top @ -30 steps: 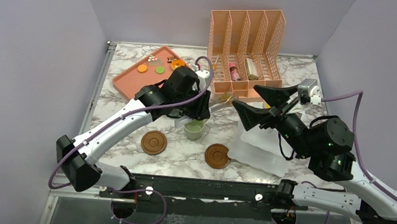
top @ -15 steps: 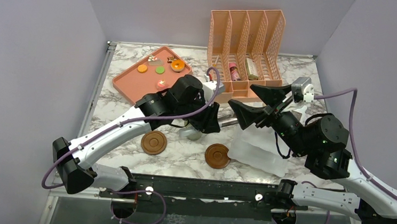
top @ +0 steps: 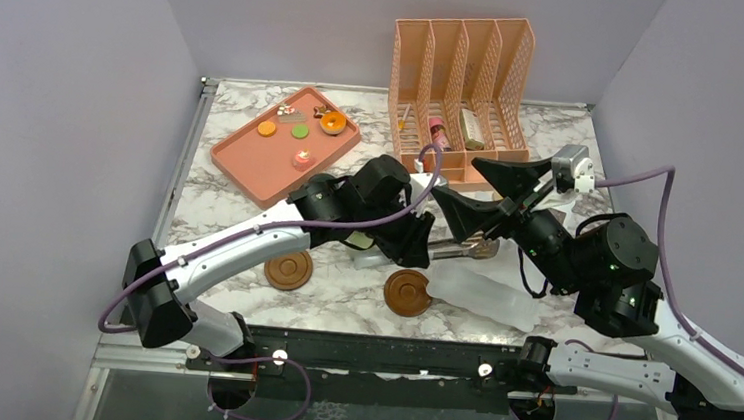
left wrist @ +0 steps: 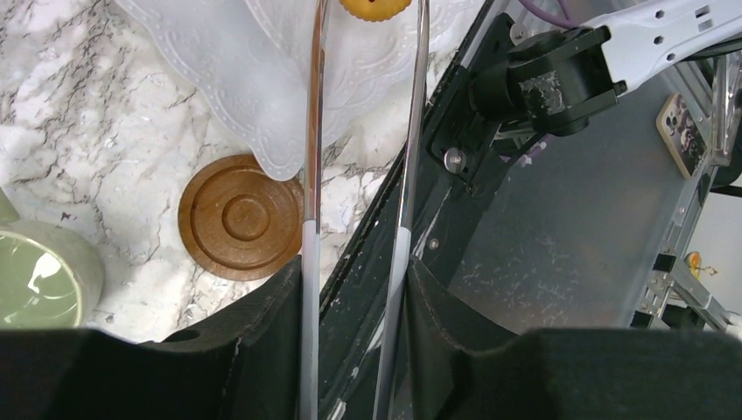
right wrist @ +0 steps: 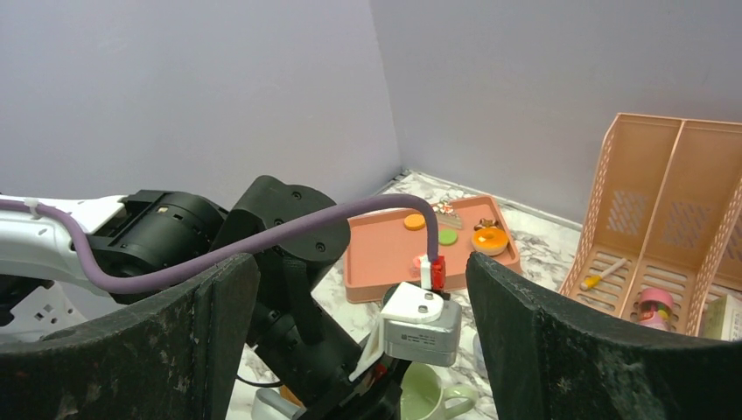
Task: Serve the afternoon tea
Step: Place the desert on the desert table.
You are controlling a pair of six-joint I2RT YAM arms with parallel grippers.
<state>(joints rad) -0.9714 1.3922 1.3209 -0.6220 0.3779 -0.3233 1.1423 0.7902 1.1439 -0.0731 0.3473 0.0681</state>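
Firstly, concealment: the left arm covers most of the pale green mug (left wrist: 35,282), but much of it shows at the lower left edge of the wrist view. A yellow cookie (left wrist: 376,6) is cut off by the top of that same view. It lies on the white lace-edged plate (top: 487,294), between the two tips of the tongs (left wrist: 409,131). Whether the tips touch it cannot be determined.

The left gripper (left wrist: 357,280) is partly closed, its fingers clamped on the two arms of the tongs, which reach out over the plate. One brown coaster (left wrist: 238,217) sits just beside the plate's edge and beneath the tongs. The second coaster (top: 288,269) lies further left, beside the left arm.

The right gripper (top: 456,180) stands wide open and holds nothing, raised above the table just beyond the tongs.

The donut (top: 333,121) and the other small cookies rest on the pink tray (top: 252,155), well apart from both grippers.
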